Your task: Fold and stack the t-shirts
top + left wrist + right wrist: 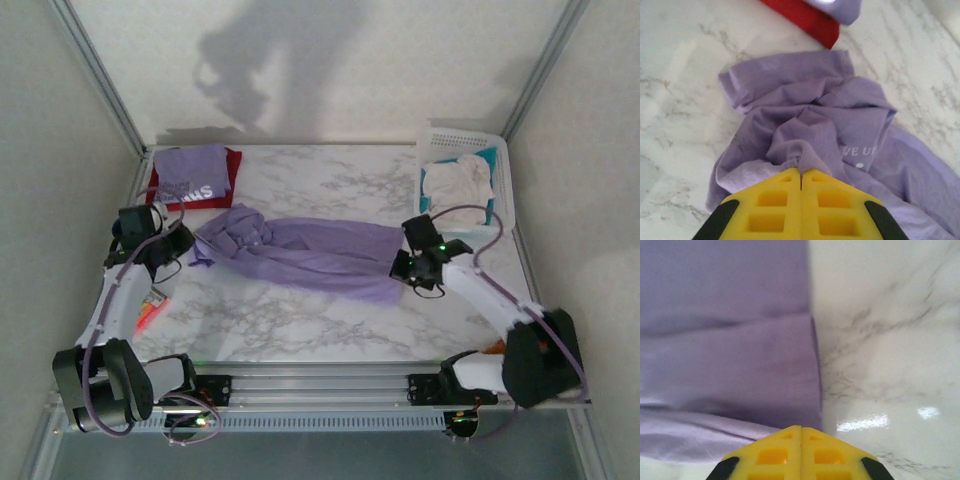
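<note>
Top external view: a lavender t-shirt [300,255], soft and creased, lies stretched on the glossy marble table [330,180] between both sets of fingers. The left gripper [183,247] is clenched on its bunched end. The right gripper [405,265] is clenched on the flat hem corner. Beyond the left fingers, a folded lavender t-shirt [190,175] with white print rests on a red t-shirt [233,160]. Beyond the right fingers stands a perforated white basket [505,170] holding pale cloth [462,180]. Left wrist view adds detail: yellow pocketed fingers [770,200] pinch a wrinkled fold, with white lettering [857,150] just right of them. Right wrist view shows smooth layered cloth left of the fingertips and bare marble to their right.
</note>
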Tool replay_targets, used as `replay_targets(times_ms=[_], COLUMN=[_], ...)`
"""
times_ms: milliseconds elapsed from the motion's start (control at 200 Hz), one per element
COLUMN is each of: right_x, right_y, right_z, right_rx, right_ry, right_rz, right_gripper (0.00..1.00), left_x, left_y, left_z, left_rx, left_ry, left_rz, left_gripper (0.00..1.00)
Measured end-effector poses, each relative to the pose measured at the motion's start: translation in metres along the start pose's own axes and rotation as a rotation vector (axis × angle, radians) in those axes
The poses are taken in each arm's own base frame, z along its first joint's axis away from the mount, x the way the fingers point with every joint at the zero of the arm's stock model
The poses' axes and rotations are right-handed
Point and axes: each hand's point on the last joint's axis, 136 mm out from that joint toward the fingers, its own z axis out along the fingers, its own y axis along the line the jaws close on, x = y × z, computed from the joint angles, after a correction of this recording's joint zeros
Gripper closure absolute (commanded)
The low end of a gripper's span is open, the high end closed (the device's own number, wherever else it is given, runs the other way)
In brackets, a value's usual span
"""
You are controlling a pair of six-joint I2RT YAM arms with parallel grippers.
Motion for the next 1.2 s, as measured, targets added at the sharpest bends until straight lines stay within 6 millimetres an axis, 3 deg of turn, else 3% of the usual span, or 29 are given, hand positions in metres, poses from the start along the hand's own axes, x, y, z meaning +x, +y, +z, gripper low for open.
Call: replay_targets(times_ms=[75,255,416,601,901,1011,1201], right_x=[-0.035,-0.110,-0.148,-0.170,-0.160,-0.146,-0.117], right_y=[0.017,0.055,0.073,0.085,0.078,0.071,0.051], right_z=[-0.049,-0.175,-0.254,-0.326,-0.438,-0.473,-0.511], right_rx=[-0.069,-0.189,-0.207,-0.223,-0.305,-0.353,-0.403], right_ry=[-0.171,-0.536,-0.734,-0.899,-1.150,-1.219,-1.289], right_rz=[-0.026,-0.107,-0.186,-0.256,-0.305,-0.308,-0.305], right_gripper=[1.00,1.00,1.00,1.00,1.00,1.00,1.00], left_x=[-0.025,-0.113,-0.171,-0.211,-0.227,-0.216,-0.186], left_y=[-0.019,-0.090,-0.140,-0.182,-0.226,-0.233,-0.236], left_z=[-0.017,-0.084,-0.137,-0.192,-0.287,-0.313,-0.358], left_rx=[0.038,0.170,0.251,0.325,0.417,0.449,0.471], left_ry=[-0.077,-0.328,-0.483,-0.603,-0.768,-0.794,-0.844], left_rz=[0.028,0.126,0.183,0.228,0.295,0.326,0.378], left_gripper=[1.00,1.00,1.00,1.00,1.00,1.00,1.00])
